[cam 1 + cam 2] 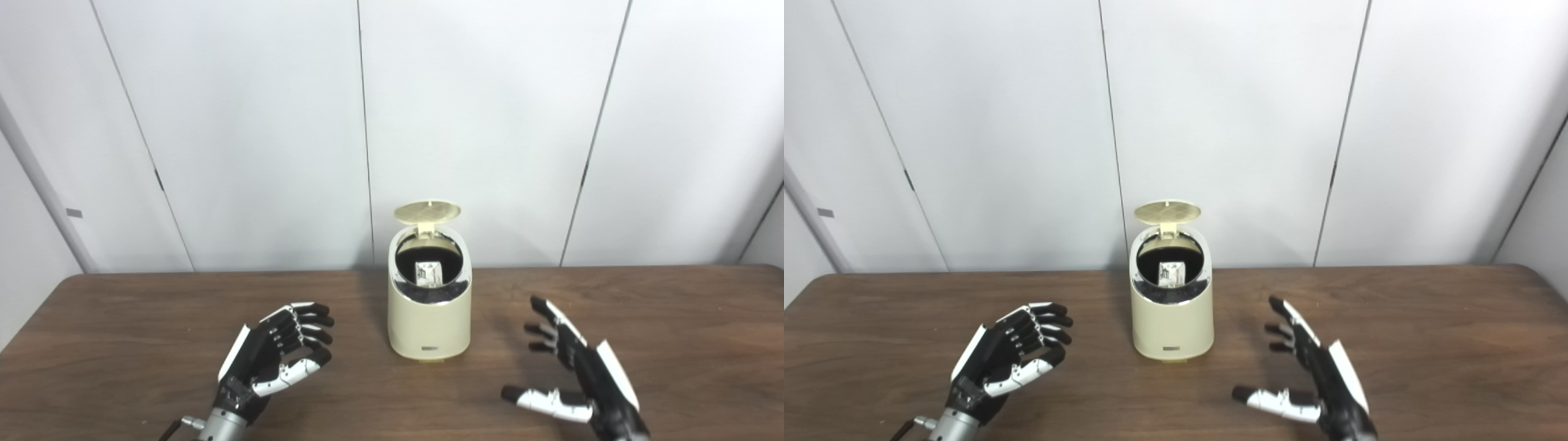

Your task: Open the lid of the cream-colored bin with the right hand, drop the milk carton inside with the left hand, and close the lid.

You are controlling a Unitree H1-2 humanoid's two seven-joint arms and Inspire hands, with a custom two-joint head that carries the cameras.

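The cream-colored bin (429, 318) stands at the middle of the brown table (122, 318). Its round lid (427, 212) is tipped up at the back, so the dark opening shows. Inside the opening lies the milk carton (429, 273), white with small print. My left hand (278, 355) hovers low over the table to the left of the bin, fingers loosely curled and holding nothing. To the right of the bin, my right hand (572, 373) is spread wide, thumb out, also holding nothing. Neither hand touches the bin.
White wall panels (245, 122) rise just behind the table's far edge. Bare wood lies around both hands and in front of the bin.
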